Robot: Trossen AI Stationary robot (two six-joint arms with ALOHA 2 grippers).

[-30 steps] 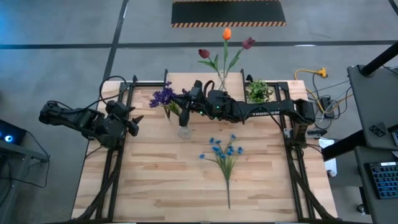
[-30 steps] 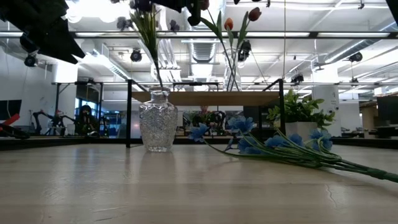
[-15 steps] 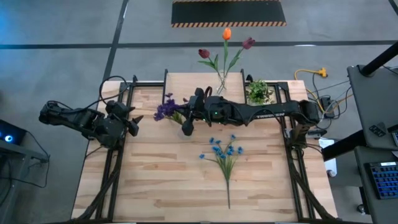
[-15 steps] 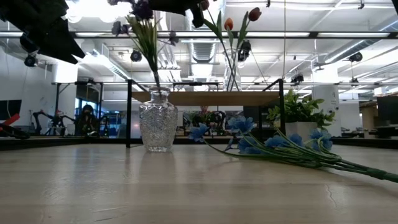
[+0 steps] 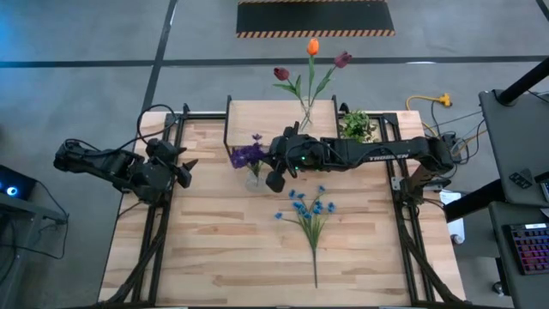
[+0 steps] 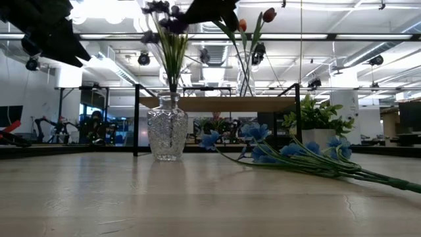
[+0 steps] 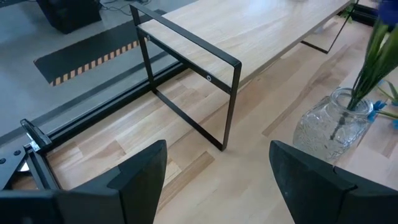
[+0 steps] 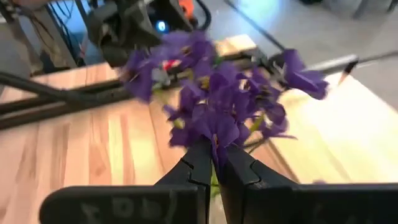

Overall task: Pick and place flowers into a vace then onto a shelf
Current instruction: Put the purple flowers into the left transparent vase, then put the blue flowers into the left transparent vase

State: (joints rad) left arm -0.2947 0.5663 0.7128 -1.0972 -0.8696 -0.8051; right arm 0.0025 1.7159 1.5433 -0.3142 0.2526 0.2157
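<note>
Grey concrete floor around plank table (image 5: 214,257), shelf (image 5: 274,116) at its back edge, right gripper (image 5: 273,168) clamped on purple bunch (image 5: 248,154) standing in glass vase (image 6: 167,135), left gripper (image 5: 182,168) spread wide at table's left edge.

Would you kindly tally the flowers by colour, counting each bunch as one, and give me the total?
Purple bunch, in the glass vase: 1
Blue bunch, lying on the table: 1
Dark red tulip: 1
Orange tulip: 1
Maroon tulip: 1
Total: 5
</note>
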